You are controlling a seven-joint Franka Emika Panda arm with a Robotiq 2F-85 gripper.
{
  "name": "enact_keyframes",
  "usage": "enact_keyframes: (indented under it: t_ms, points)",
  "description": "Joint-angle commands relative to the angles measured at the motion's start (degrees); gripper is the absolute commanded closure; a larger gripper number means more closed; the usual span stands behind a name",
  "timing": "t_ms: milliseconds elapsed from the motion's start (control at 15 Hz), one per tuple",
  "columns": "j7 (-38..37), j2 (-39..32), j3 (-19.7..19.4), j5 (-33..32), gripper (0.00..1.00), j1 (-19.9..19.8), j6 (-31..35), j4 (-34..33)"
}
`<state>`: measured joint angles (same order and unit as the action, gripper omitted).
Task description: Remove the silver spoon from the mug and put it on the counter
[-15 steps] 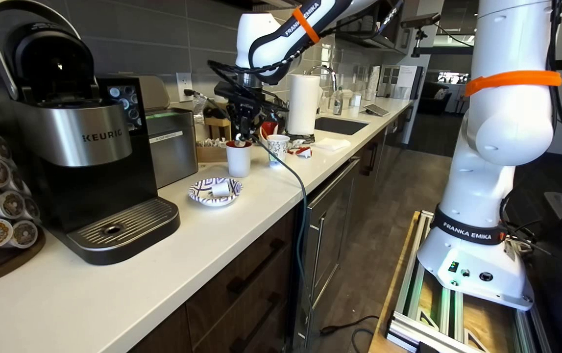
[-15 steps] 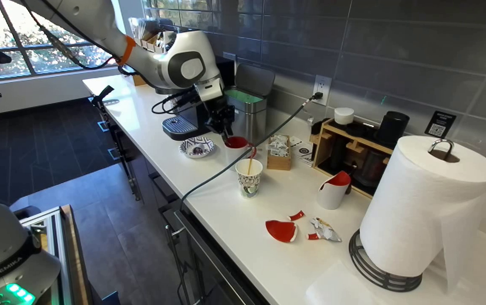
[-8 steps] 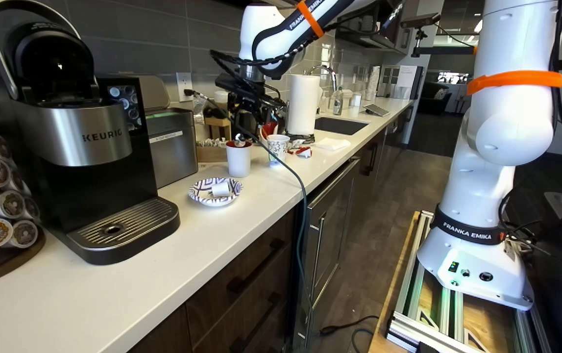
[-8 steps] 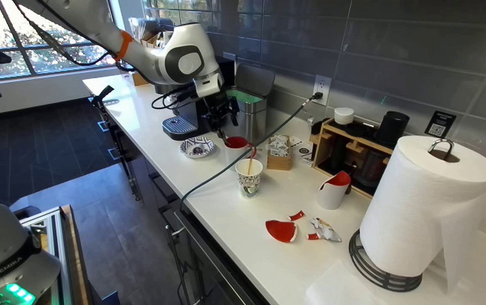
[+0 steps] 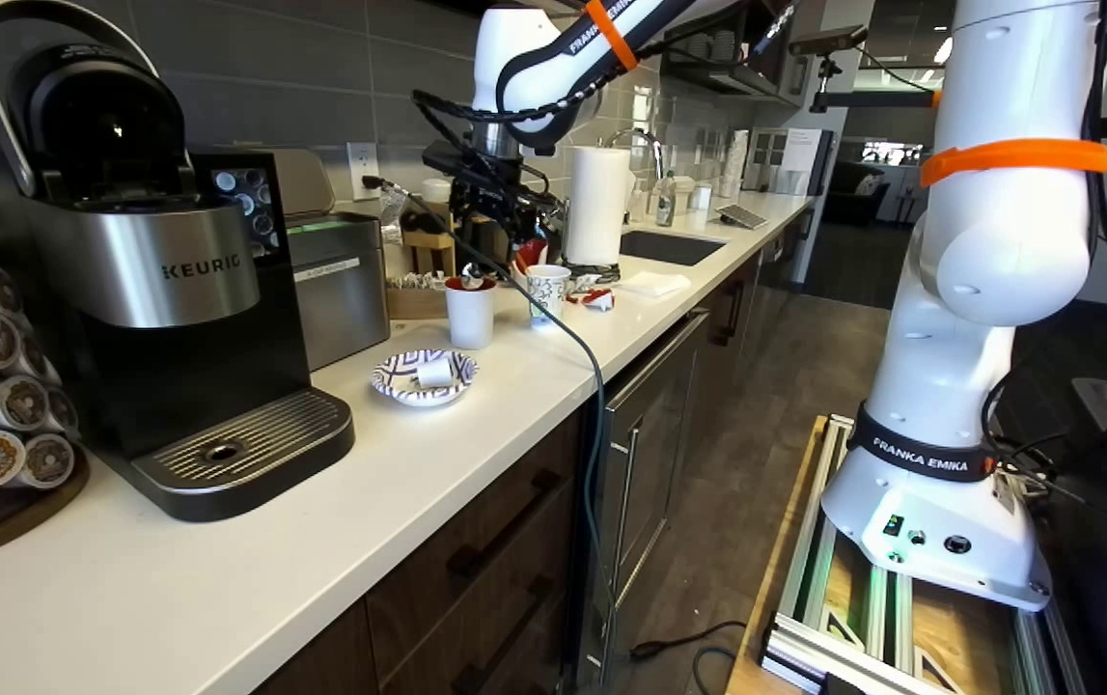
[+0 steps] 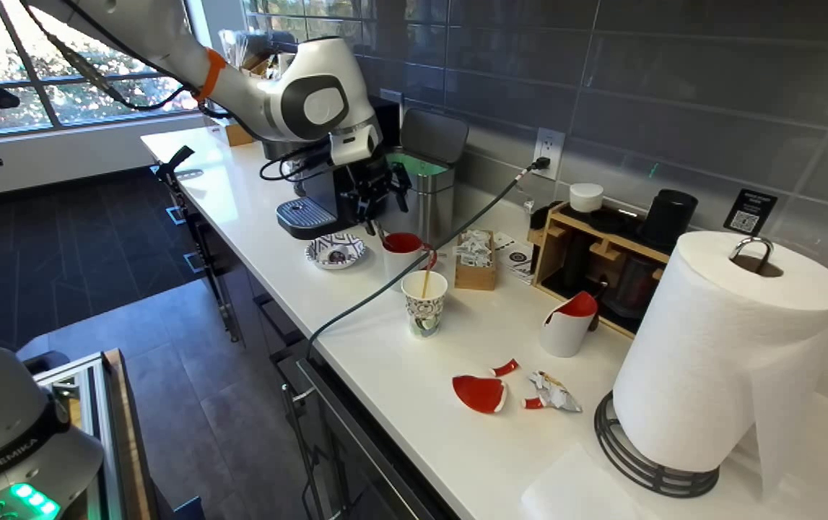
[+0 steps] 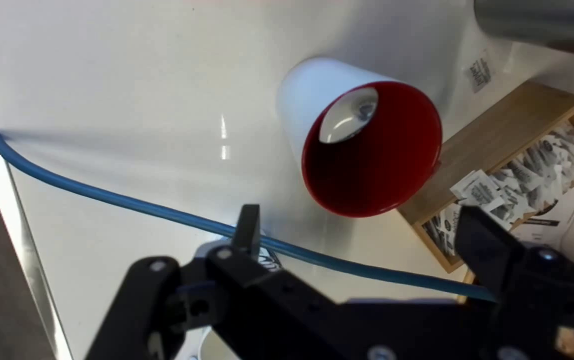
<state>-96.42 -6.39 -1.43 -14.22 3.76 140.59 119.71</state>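
Observation:
The white mug with a red inside (image 7: 387, 160) stands upright on the off-white counter (image 7: 116, 100). Bowl end up, the silver spoon (image 7: 348, 117) leans against the mug's rim; its lower part is lost in the dark red interior. In both exterior views the spoon (image 6: 382, 235) pokes above the mug (image 5: 470, 319). My gripper (image 7: 359, 208) is wide open above the mug, its jaws spread on either side with nothing between them. In an exterior view the gripper (image 6: 388, 217) hangs just over the spoon, apparently not touching it.
A blue cable (image 7: 156, 209) crosses the counter beside the mug, under my fingers. Close by are a paper cup (image 6: 425, 303), a wooden box of packets (image 6: 476, 271), a patterned bowl (image 5: 425, 376) and a coffee maker (image 5: 244, 454). Red shards (image 6: 480, 393) lie farther along.
A second ago the fingers were together at the spoon's top. They have since spread apart, and the hand has risen slightly. The spoon stays in the mug.

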Motion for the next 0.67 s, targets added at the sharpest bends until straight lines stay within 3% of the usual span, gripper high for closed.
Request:
enact_keyframes:
  t_ms: [0,400,600]
  points:
    - [-4.4,-1.5,0.0,6.4,0.0,-0.5,-4.4,-2.5]
    - [-8.7,-5.3,0.1,20.0,0.0,-1.1,-4.6,-5.7]
    - [-16.1,-6.9,-0.4,21.1,0.0,-0.4,-4.1,-6.6]
